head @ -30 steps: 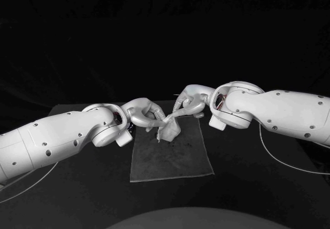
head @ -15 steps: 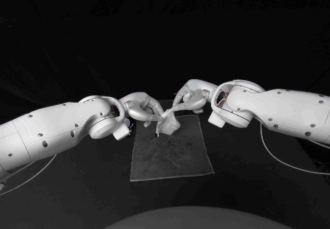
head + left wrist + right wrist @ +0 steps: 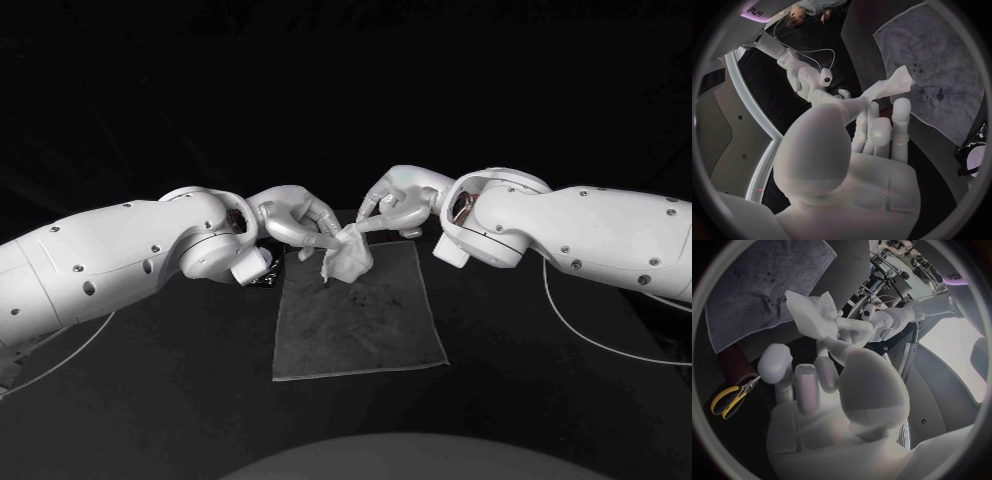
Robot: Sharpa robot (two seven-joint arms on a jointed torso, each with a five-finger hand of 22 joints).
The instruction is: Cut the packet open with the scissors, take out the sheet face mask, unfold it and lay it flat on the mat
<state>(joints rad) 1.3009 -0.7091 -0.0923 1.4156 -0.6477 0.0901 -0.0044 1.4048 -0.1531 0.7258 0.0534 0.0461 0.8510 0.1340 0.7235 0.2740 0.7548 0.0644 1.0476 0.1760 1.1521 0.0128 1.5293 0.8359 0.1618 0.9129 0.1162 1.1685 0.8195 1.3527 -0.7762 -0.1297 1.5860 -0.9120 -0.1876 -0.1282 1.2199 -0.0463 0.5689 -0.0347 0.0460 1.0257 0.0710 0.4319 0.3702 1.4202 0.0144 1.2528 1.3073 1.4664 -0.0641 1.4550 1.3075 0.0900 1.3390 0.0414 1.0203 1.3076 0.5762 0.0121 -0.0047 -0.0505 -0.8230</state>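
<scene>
The white sheet mask [image 3: 348,257] hangs crumpled in the air over the far end of the grey mat [image 3: 361,325]. My left hand [image 3: 296,222] pinches its upper left part between thumb and fingers, and my right hand [image 3: 397,203] pinches its upper right part. The two hands are close together above the mat's far edge. In the left wrist view the mask [image 3: 893,84] sticks out past the left hand [image 3: 873,130], with the mat [image 3: 942,60] beyond. From the right wrist, the mask [image 3: 809,314] is bunched at the tips of the right hand [image 3: 817,375].
Yellow-handled scissors [image 3: 731,397] lie on the black table beside the mat [image 3: 748,285], next to a dark red object [image 3: 736,361]. A small dark thing [image 3: 260,278] lies under my left wrist by the mat's left edge.
My left hand has risen and moved slightly away from me, lifting the mask a little higher over the mat. My right hand has barely moved.
</scene>
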